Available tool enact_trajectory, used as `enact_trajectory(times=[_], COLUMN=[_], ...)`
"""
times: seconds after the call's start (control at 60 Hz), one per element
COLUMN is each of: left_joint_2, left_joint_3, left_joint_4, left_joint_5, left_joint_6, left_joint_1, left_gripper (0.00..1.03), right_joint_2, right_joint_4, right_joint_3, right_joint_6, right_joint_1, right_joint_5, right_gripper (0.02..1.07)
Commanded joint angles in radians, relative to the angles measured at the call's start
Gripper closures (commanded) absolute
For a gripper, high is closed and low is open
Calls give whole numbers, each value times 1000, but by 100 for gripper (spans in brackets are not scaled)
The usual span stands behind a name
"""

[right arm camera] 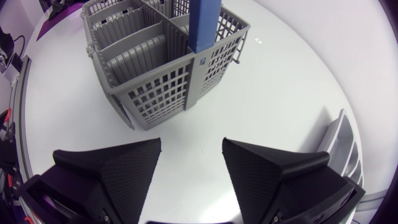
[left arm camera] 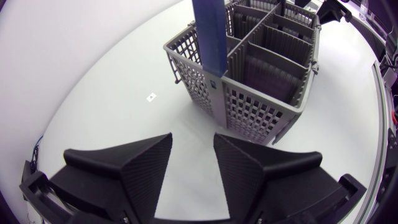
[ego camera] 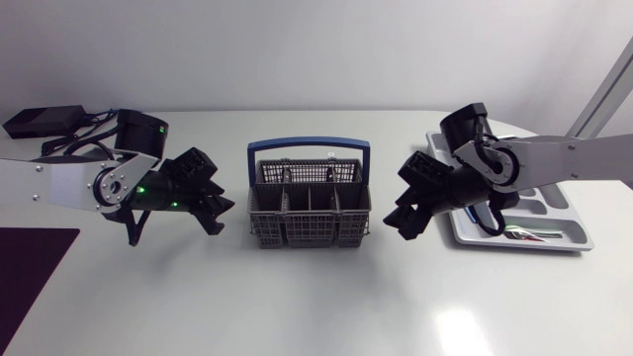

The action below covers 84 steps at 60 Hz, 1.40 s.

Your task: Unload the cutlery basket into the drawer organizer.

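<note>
At the desk's [ego camera: 316,307] middle stands the basket [ego camera: 309,213], upright under its blue handle [ego camera: 309,146]. The compartments that show in both wrist views look empty, so the unloading seems done or nearly so. Flanking it, one near each end wall, hang the left end effector [ego camera: 212,212] and the right end effector [ego camera: 406,220], each with fingers spread wide and holding nothing. I judge they are placed to reach in from either side without crossing. Beyond the right arm lies the organizer [ego camera: 572,240], with something glinting in one slot, probably cutlery. At the far left sit a black box [ego camera: 40,121] and a purple mat [ego camera: 30,267]. No writing can be read; a mark [left arm camera: 151,97] on the desk by the basket is too small to tell.
</note>
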Motion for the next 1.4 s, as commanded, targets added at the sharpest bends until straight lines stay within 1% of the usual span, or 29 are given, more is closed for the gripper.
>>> enact_trajectory(times=[0.0,0.017,0.05,0.1,0.117,0.15,0.217,0.283,0.317,0.333,0.35,0.383,0.4,0.433,0.483,0.517,0.533,0.617,0.633,0.667,0.683,0.733,0.783,0.833,0.9,0.983,1.033,1.233,1.383], left_joint_2=[-46,-53,-69,-87,-98,-113,-201,-231,-236,-236,-236,-233,-234,-244,-277,-290,-313,-368,-402,-423,-452,-517,-553,-580,-606,-668,-693,-845,-922], left_joint_3=[-50,-55,-61,-67,-67,-70,-98,-96,-92,-81,-79,-75,-79,-89,-115,-122,-133,-162,-179,-193,-210,-245,-256,-263,-273,-306,-317,-385,-444], left_joint_4=[-2,-2,-2,-5,-8,-11,1,-9,-29,-72,-88,-111,-114,-112,-91,-83,-69,-29,-3,15,43,86,83,86,87,126,129,143,159], left_joint_5=[6,6,4,4,4,4,3,-8,-11,-13,-14,-43,-68,-91,-122,-123,-137,-161,-184,-206,-230,-234,-234,-234,-234,-234,-234,-234,-235], left_joint_6=[3,3,0,-4,-11,-12,-34,-60,-63,-64,-63,-63,-61,-58,-70,-87,-124,-182,-207,-221,-230,-225,-228,-256,-256,-290,-296,-382,-393], left_joint_1=[12,14,20,26,31,32,48,58,60,60,60,60,57,52,52,54,58,60,60,60,57,55,54,58,61,69,72,103,115], left_gripper=[40,37,30,17,7,4,4,4,4,4,4,4,4,4,4,4,4,4,4,4,4,4,4,4,4,4,4,4,4], right_joint_2=[-44,-49,-63,-83,-89,-104,-155,-181,-196,-204,-211,-227,-238,-253,-288,-313,-326,-379,-385,-394,-399,-419,-443,-472,-506,-552,-580,-692,-805], right_joint_4=[1,1,1,1,2,2,10,10,10,10,10,8,8,8,8,16,24,56,56,56,56,56,56,59,63,83,96,105,140], right_joint_3=[-40,-41,-48,-55,-57,-61,-74,-75,-75,-77,-78,-83,-87,-94,-106,-117,-123,-130,-130,-133,-133,-143,-156,-176,-199,-229,-247,-298,-370], right_joint_6=[-14,-14,-17,-17,-17,-17,-17,-10,-4,-2,1,3,4,10,21,36,46,107,110,122,130,161,179,170,168,171,173,227,242], right_joint_1=[-11,-12,-18,-23,-26,-35,-55,-83,-98,-106,-112,-121,-130,-139,-155,-162,-169,-195,-195,-199,-202,-211,-213,-216,-227,-234,-248,-328,-345], right_joint_5=[16,17,22,36,36,39,76,88,88,86,86,86,86,86,86,86,86,99,102,115,123,155,177,180,188,254,275,275,280], right_gripper=[10,7,6,6,6,6,6,6,6,6,6,6,6,6,6,6,6,6,6,6,6,6,6,6,6,6,6,6,6])
